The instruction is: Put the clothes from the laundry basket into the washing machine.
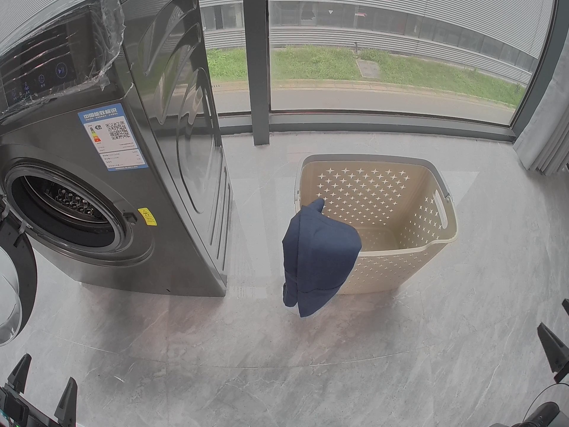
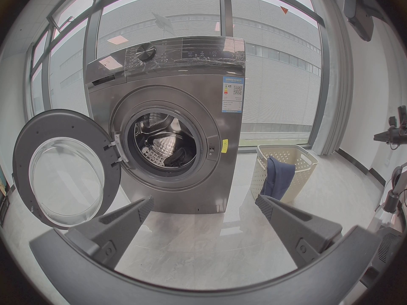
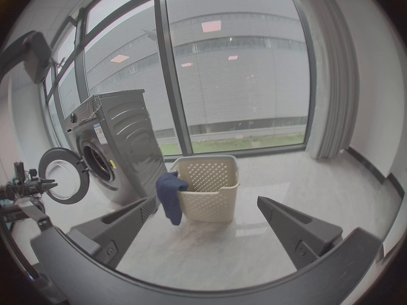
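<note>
- Clothes: one navy garment hangs over the rim of the laundry basket on the side facing the washing machine. Part lies inside and part droops down the outer wall toward the floor.
- The step in hand looks like the reach and grasp. It would go best by coming down on the fold atop the rim, pinching plenty of cloth and lifting straight up so the basket does not tip. The garment then goes to the open drum, clear of the open door.
- Left pincer: fingers wide apart, empty, touching nothing, low and facing the machine.
- Right pincer: also spread wide and empty, well apart from the basket.
</note>
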Robot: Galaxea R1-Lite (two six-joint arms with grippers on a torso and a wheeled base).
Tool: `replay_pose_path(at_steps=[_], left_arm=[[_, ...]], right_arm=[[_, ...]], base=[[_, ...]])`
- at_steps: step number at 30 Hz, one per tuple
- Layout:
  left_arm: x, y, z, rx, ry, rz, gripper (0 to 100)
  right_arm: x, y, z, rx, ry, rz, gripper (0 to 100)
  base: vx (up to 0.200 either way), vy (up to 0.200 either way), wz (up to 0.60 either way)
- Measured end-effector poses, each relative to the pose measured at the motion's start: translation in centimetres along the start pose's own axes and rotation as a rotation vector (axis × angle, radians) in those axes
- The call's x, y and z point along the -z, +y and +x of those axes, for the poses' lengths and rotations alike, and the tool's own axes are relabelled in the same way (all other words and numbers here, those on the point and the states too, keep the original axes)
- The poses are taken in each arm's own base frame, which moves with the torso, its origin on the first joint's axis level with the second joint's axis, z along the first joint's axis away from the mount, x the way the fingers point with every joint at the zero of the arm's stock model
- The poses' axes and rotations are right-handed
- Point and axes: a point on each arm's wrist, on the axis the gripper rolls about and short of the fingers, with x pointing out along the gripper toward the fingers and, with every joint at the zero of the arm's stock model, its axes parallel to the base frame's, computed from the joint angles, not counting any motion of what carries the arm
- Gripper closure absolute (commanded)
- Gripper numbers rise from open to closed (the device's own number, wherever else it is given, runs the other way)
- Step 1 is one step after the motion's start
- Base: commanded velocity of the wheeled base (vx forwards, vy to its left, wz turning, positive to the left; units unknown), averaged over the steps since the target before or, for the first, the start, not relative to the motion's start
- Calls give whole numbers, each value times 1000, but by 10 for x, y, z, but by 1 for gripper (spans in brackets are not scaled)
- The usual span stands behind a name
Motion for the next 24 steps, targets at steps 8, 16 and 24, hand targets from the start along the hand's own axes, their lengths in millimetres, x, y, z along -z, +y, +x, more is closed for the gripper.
replay_pose_path(at_steps=[8, 16, 24], left_arm=[[0, 0, 0, 1, 0, 0, 0], [0, 0, 0, 1, 0, 0, 0], [0, 0, 0, 2, 0, 0, 0]], right_arm=[[-17, 4, 62, -103, 175, 66, 0], [-8, 17, 134, -146, 328, 120, 0], [26, 47, 196, -170, 439, 145, 0]], base=[[0, 0, 0], [0, 0, 0], [125, 0, 0]])
